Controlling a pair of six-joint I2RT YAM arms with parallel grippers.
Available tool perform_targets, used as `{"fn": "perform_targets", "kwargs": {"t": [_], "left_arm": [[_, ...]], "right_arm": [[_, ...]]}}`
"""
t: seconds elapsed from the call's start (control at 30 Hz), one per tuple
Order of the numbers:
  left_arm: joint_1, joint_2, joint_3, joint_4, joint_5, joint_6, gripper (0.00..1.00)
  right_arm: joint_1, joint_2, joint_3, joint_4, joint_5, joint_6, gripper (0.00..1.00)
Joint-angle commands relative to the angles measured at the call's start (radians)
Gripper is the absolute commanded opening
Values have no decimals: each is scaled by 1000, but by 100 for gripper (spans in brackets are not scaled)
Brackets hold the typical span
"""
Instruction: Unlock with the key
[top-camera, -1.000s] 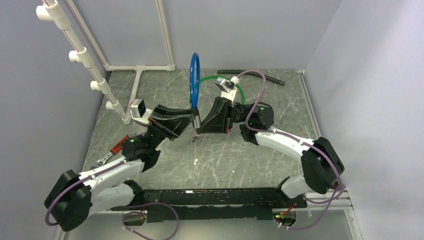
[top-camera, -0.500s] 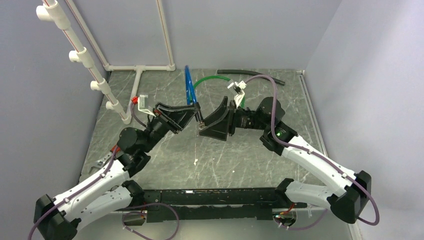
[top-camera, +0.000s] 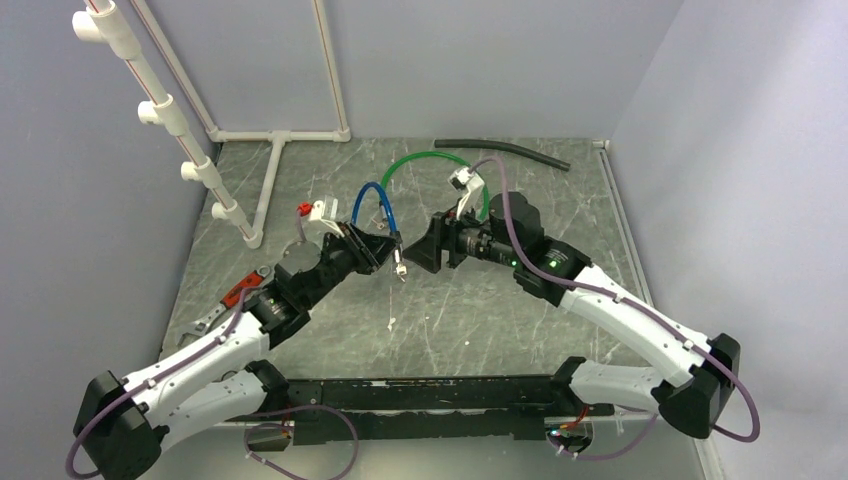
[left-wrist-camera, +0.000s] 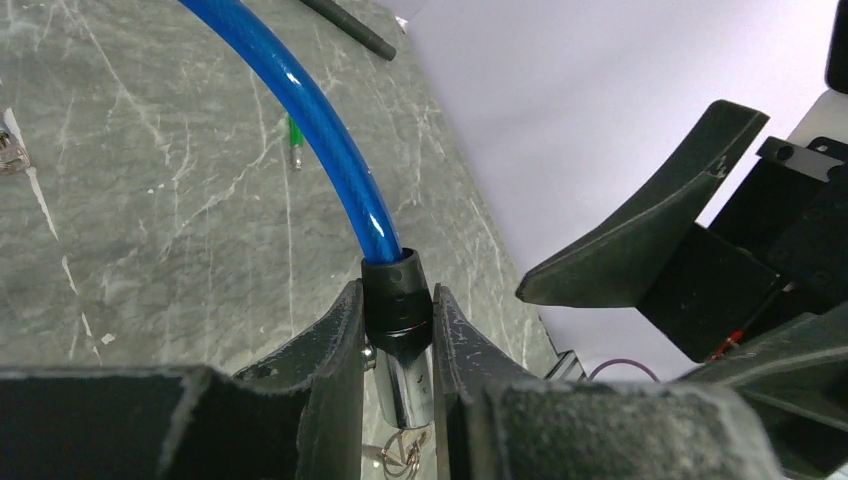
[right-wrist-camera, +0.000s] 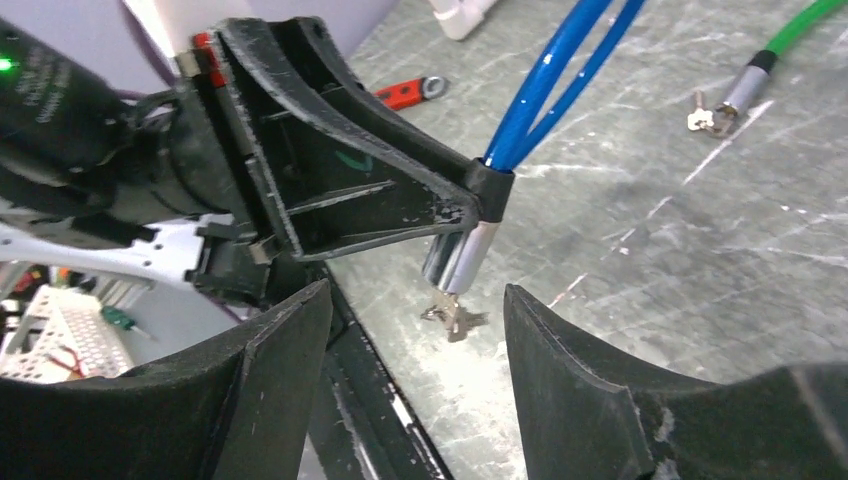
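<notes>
Blue cable lock (left-wrist-camera: 320, 120) gripped in my left claw (left-wrist-camera: 396, 295), small silver key (right-wrist-camera: 447, 315) hanging beneath.
My right claw (right-wrist-camera: 415, 292) gapes empty; I'd centre on the key before closing.

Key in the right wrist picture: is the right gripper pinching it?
No, the right gripper is wide open, and the key hangs free from the blue cable lock held by the left gripper.

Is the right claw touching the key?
Apart. The right wrist view shows the right gripper open, with clear gaps on both sides of the key.
</notes>
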Motion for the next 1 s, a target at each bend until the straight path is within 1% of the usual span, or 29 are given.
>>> {"fn": "perform_targets", "kwargs": {"t": [0.0,0.07,0.17,0.23,0.37,0.47,0.57,0.77,0.97], "left_arm": [[0,-7,13,89,-16,5,0],[0,-1,9,95,-15,1,0],[-1,10,2,116,-10,-9,0],[0,20,-4,130,-5,-18,0],[-1,47,-12,170,12,-37,0],[-1,64,-15,195,23,-51,0],[-1,80,-19,220,33,-62,0],[-1,87,-29,244,34,-72,0],[-1,83,-41,253,40,-80,0]], "right_arm": [[43,37,42,-58,176,-50,64],[59,39,16,-49,221,-46,64],[63,41,-28,-14,216,-24,64],[65,42,-47,20,200,-8,62],[68,38,-79,89,216,45,60],[69,47,-79,107,240,61,59],[69,82,-61,110,230,71,58],[72,152,-57,138,211,112,50],[72,190,-45,134,243,113,47]]}}
